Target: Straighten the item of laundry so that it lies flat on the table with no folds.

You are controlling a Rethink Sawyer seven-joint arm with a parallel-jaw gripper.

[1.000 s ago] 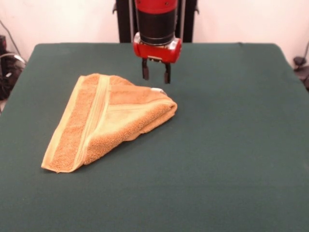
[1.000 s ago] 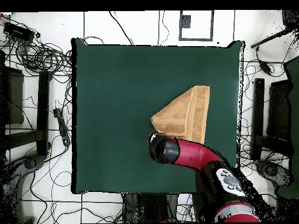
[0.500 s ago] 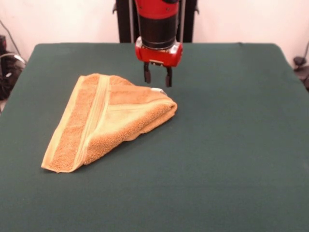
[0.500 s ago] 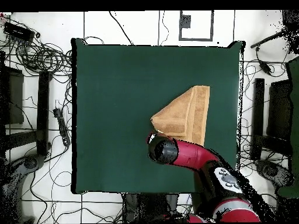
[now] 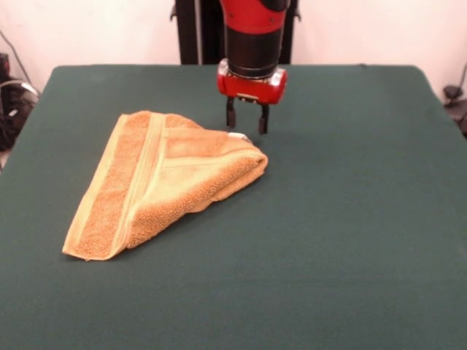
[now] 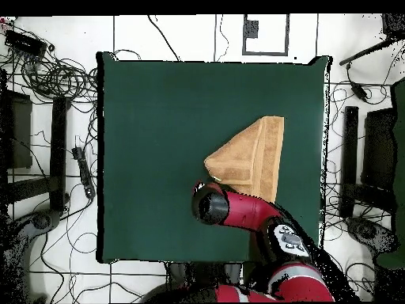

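The item of laundry (image 5: 157, 184), a golden-orange towel folded into a rough triangle, lies on the green table (image 5: 350, 219), left of centre in the front view, its long banded edge running toward the near-left corner. The gripper (image 5: 246, 122) hangs just behind the towel's rounded right tip, beside a small white tag (image 5: 238, 135). Its two dark fingers (image 5: 230, 117) are spread apart and hold nothing.

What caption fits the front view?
Robot hand open above the corner of a folded orange towel on a green table.
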